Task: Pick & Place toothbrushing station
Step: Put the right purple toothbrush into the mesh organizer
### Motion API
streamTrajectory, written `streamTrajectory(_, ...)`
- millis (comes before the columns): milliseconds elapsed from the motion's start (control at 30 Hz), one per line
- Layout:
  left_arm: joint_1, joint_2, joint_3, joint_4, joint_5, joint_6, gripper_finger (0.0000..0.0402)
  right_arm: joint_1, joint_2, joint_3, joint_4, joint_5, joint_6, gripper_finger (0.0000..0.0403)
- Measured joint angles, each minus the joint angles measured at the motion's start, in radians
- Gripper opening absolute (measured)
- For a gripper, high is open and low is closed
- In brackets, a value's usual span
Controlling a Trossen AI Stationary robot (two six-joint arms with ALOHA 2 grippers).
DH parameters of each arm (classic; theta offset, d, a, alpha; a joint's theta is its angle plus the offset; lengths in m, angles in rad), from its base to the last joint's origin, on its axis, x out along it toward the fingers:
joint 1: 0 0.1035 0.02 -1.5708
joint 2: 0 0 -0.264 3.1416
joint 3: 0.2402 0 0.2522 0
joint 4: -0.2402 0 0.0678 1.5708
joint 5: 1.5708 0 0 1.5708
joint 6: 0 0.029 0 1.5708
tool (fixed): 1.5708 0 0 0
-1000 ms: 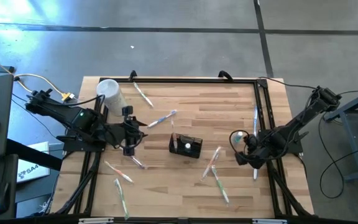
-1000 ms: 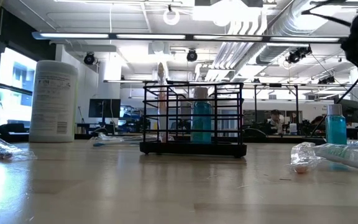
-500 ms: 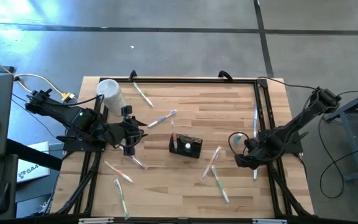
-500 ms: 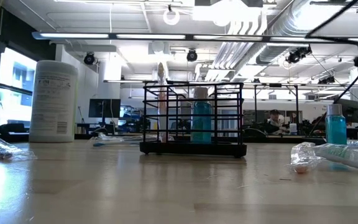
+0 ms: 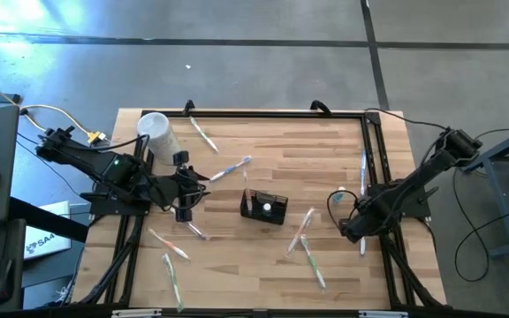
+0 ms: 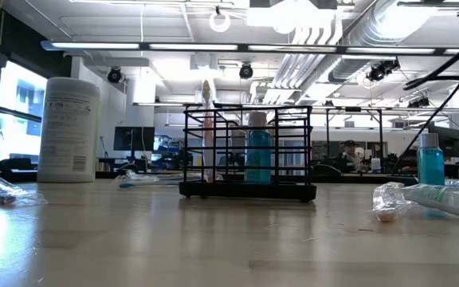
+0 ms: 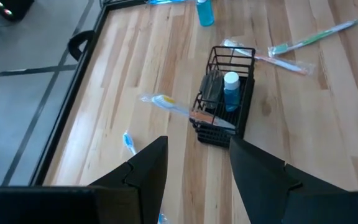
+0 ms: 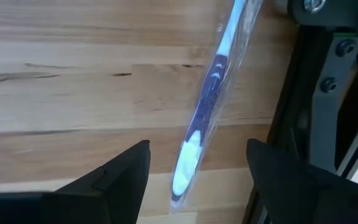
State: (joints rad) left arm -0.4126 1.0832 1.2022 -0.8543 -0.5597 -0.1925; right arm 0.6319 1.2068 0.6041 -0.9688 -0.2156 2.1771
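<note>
The toothbrushing station (image 5: 264, 208) is a small black wire holder standing upright at mid-table, with a blue-and-white bottle (image 7: 230, 87) and a toothbrush inside; it also shows in the low view (image 6: 248, 151). My left gripper (image 5: 184, 199) hovers to its left, open and holding nothing (image 7: 197, 171). My right gripper (image 5: 353, 231) is by the table's right rail, pointing steeply down, open. Its fingers stand on either side of a wrapped blue toothbrush (image 8: 207, 102) that lies flat on the wood; they are clear of it.
A white cylindrical container (image 5: 155, 132) stands at the far left. A small blue bottle (image 5: 337, 199) stands near my right gripper. Several wrapped toothbrushes lie scattered on the wood, one (image 5: 310, 256) near the front. A black rail (image 8: 328, 93) runs beside the blue toothbrush.
My right gripper has sunk toward the table and shifted slightly toward the near edge, tipping to point more steeply down and rolling at the wrist; the arm has dropped out of the low view's upper right corner. The left arm and the station have kept still.
</note>
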Motion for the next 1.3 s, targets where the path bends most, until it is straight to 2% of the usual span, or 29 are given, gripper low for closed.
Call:
streamTrajectory(267,0.000,0.012,0.000,-0.001,0.004,0.000,0.0171,-0.022,0.057,-0.007,0.008,0.016,-0.003,0.0259)
streamTrajectory(500,0.000,0.033,0.000,-0.001,0.015,-0.001,0.0171,-0.053,0.068,-0.100,0.139,-0.003,-0.008,0.0259)
streamTrajectory(967,0.000,0.071,0.000,0.036,0.042,-0.030,0.0171,-0.053,0.064,-0.137,0.126,0.029,-0.091,0.0255)
streamTrajectory(1133,0.000,0.079,0.000,0.049,0.067,-0.048,0.0171,-0.053,0.065,-0.137,0.132,0.041,-0.137,0.0220)
streamTrajectory(1300,0.000,0.081,0.000,0.042,0.085,-0.128,0.0171,-0.053,0.066,-0.137,0.150,0.050,-0.118,0.0156)
